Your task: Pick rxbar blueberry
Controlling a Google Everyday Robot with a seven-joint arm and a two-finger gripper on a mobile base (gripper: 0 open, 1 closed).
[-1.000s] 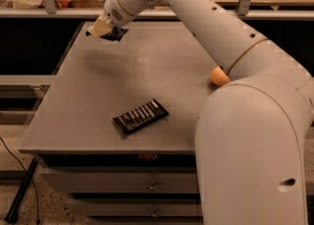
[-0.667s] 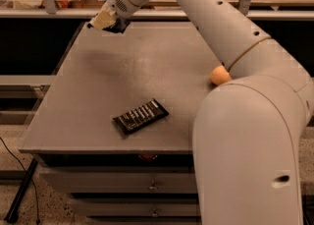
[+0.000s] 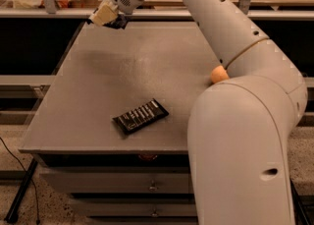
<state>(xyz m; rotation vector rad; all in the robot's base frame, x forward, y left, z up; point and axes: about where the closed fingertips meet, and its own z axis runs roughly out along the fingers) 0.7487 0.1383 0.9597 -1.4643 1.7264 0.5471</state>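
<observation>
The gripper (image 3: 109, 17) is hovering above the far-left corner of the table (image 3: 73, 121), seemingly clamping a small dark flat thing, likely the rxbar blueberry (image 3: 119, 22). The longer black bar (image 3: 141, 116) is lying well apart on the near side, its long axis running near-left to far-right.

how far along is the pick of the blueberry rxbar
Done, it seems: the gripper is closed on a small dark bar, apparently the rxbar blueberry, above the far left edge of the table. In hand: the lift, with the bar looking clear of the tabletop. Left: little, perhaps only finishing the lift. The longer black wrapper lies untouched near the front edge.
</observation>
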